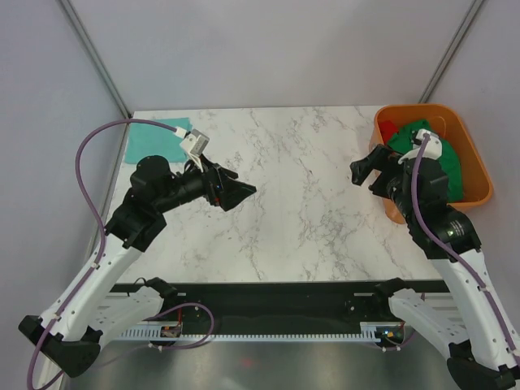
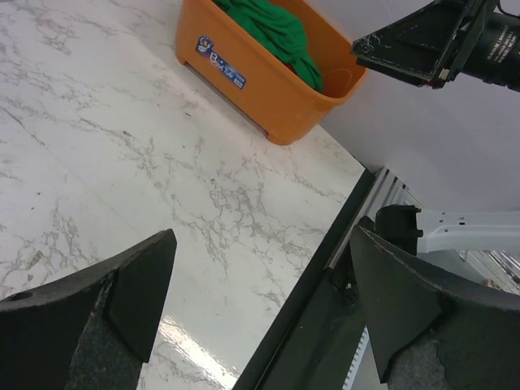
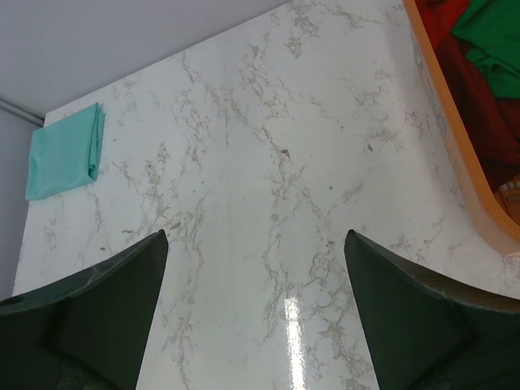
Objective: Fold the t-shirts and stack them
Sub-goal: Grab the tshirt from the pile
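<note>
Looking down from above, both arms are just hanging over the white marble-look table top (image 1: 301, 227) with nothing in them. The left gripper (image 1: 242, 191) sits around 9 o'clock from the middle of the table, pointing in toward the centre, jaws spread wide and empty. The right gripper (image 1: 363, 172) is over at about 3 o'clock, just beside the left wall of the orange plastic tub (image 1: 414, 107). Its jaws are wide apart too and it's gripping nothing.

As for the shirts, the pale teal cotton t-shirt (image 1: 154, 140) lies folded flat in the table's 10 o'clock corner, well away from everything else, with the left arm covering part of it in the overhead view. The dark green cotton t-shirt (image 1: 410, 134) is bunched up inside the tub out at 2 o'clock. Dark red cotton fabric (image 1: 388, 128) peeks out from under it at the tub's far-left end, and I can't tell how many red shirts that is
</note>
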### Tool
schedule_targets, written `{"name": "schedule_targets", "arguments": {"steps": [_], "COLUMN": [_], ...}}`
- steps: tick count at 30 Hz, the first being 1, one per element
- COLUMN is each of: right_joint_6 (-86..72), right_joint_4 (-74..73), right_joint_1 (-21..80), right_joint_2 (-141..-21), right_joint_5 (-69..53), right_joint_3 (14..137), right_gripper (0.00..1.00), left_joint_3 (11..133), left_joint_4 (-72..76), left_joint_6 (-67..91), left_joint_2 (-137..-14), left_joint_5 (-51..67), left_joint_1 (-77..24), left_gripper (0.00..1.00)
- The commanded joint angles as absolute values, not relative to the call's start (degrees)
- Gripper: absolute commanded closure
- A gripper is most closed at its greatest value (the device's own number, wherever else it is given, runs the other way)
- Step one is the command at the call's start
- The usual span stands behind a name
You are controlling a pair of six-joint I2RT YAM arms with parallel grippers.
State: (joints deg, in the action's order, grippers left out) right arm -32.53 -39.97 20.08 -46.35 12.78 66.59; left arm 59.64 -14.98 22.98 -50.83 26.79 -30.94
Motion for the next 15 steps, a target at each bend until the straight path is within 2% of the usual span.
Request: {"name": "schedule_targets", "arguments": {"steps": [1,4,8,11,15], "right_joint_6": [-31.55,-29.72,-24.11,-21.98,-21.09], "right_joint_4": [-41.04,-42.36,-44.56,-48.07,-47.73], "right_joint_1": [20.13,20.13,18.20,9.78,-4.96], "right_joint_2": [-49.30,-56.92,-68.94,-78.27,-85.77], "right_joint_5": [17.31,22.92,36.46,41.57,37.98], "right_joint_3": [69.25,76.00,88.22,98.59,102.65], "right_gripper": [0.02,0.02,0.02,0.02,0.04], "left_joint_3": [60.56,59.42,58.62,57.83,57.39], "left_joint_4": [-17.13,-18.28,-18.63,-19.16,-19.16], "left_joint_6": [20.75,18.81,18.02,17.67,17.75], "left_joint_2": [-50.01,-49.57,-49.04,-48.60,-48.08], "left_joint_5": [23.48,23.73,25.57,25.75,26.36], "left_joint_1": [-30.76,-30.76,-30.76,-30.76,-30.76], "left_gripper": [0.04,0.05,0.05,0.05,0.05]}}
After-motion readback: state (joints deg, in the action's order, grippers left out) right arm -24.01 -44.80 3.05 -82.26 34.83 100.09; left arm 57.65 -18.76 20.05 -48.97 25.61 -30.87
